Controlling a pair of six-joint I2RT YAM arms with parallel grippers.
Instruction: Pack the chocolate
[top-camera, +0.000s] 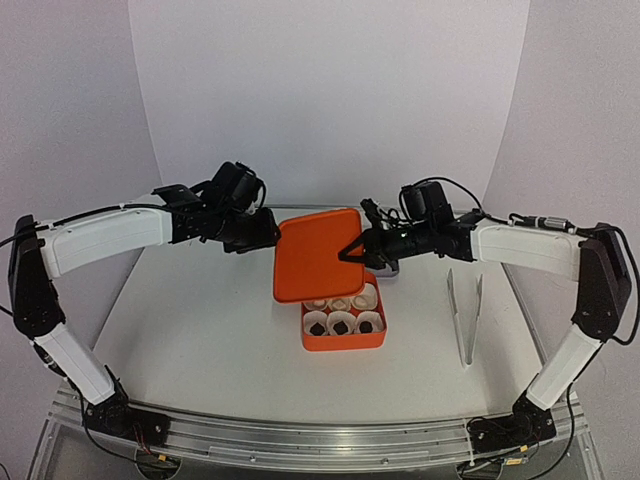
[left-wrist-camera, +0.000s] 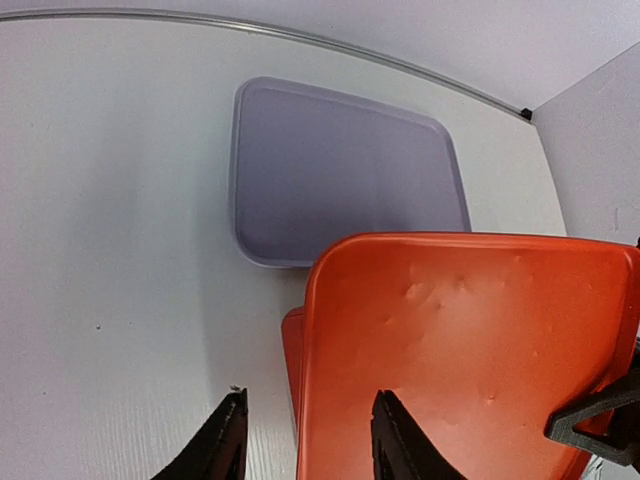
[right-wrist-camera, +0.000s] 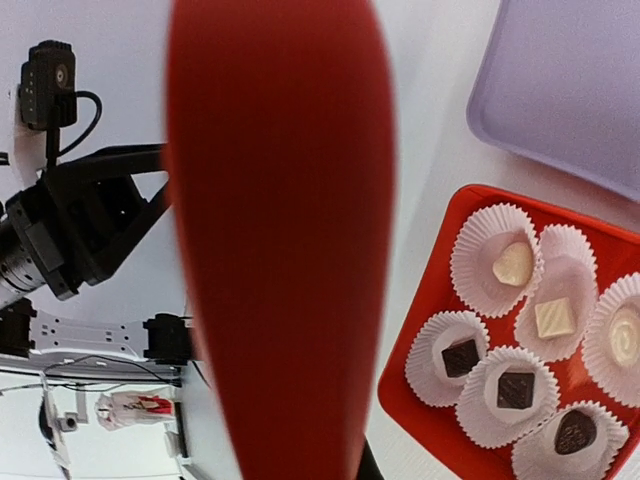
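White tabletop (top-camera: 200, 330), matte, faint grain in the left wrist view. Pale walls curve round its far side & a metal rail (top-camera: 300, 445) runs along the near edge. Three things lie directly on it.

1. Orange box (top-camera: 343, 343): approx. ctr, a bit R of middle, lidless, long side facing the near edge.
2. Lavender tray (left-wrist-camera: 340, 170): flat, shallow, rounded corners, just behind the box on the far side. A thin strip of tabletop shows btw. them in the right wrist view; mostly hidden in the top view.
3. White tongs (top-camera: 466, 352): R of the box, well apart from it, lying flat, legs splayed toward the far side, joined end toward the near edge.
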